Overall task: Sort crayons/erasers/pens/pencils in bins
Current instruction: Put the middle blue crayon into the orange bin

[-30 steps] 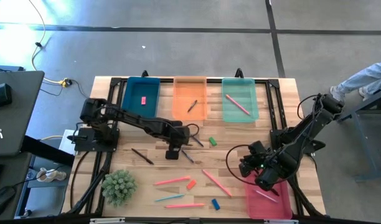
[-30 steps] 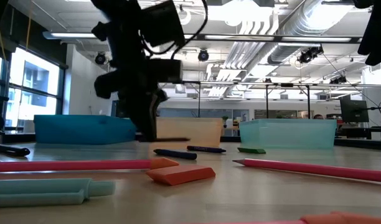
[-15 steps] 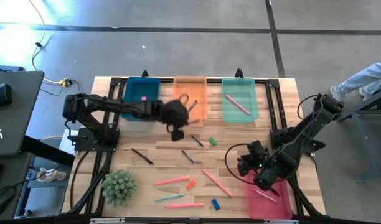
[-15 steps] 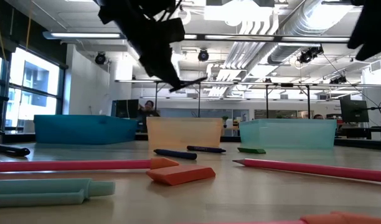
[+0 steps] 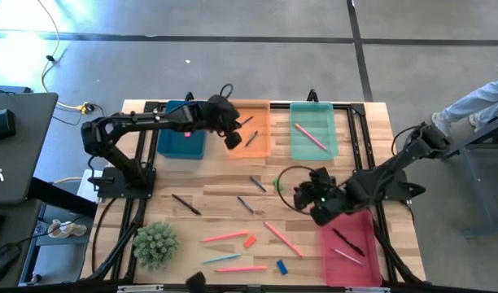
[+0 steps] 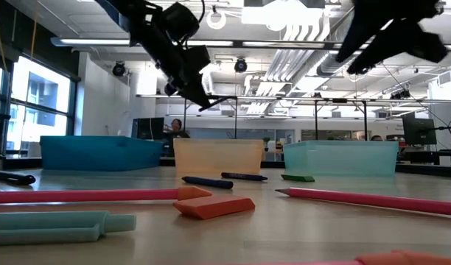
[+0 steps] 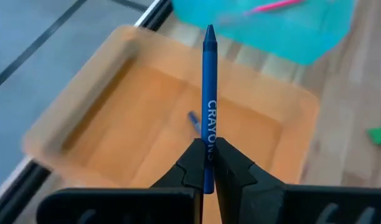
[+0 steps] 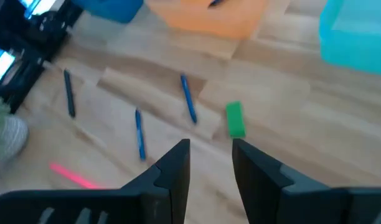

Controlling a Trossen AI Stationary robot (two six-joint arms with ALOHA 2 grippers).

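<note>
Crayon (image 7: 208,112), blue with white letters, is clamped between the closed fingers of the left gripper (image 7: 208,163) and hangs in the air above the orange bin (image 7: 109,112), where another crayon (image 5: 251,138) already lies. The right gripper (image 8: 209,155) is parted and empty, over the table (image 5: 216,191) near a green eraser (image 8: 235,119).

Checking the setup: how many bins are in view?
4: blue bin, orange bin and teal bin in a row along the far edge; red bin at the near right corner.
</note>
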